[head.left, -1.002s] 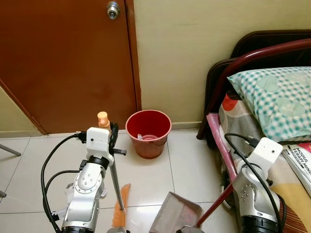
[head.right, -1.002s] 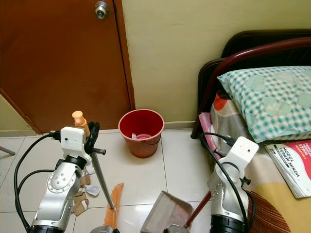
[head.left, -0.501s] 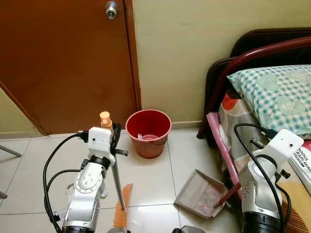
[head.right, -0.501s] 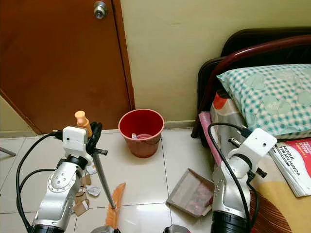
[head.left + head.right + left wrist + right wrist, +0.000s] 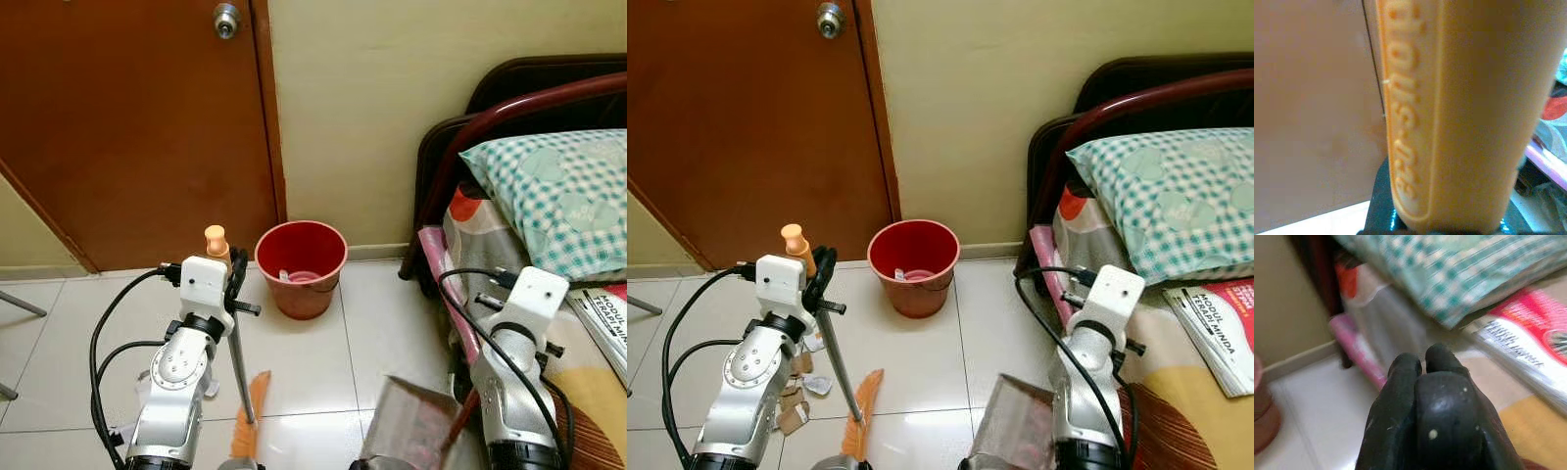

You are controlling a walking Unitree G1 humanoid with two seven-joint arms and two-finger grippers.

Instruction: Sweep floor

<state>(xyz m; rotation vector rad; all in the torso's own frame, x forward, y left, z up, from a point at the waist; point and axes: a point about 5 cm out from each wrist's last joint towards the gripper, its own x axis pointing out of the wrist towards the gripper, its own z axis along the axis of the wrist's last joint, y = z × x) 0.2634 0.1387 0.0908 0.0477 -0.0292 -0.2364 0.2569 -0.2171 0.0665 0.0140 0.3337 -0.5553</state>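
Your broom (image 5: 238,377) stands lower left, bristles on the floor tiles (image 5: 304,362); the left gripper (image 5: 231,277) fingers clamp its slim, light, stiff shaft below the orange grip. Lower right, the right gripper's (image 5: 1422,363) fingers are closed on the dustpan (image 5: 1014,426) handle.

Even indoor light, head views sharp; glare patch on floor tiles (image 5: 294,431); wrist views soft, orange handle (image 5: 1459,112) blurred close-up
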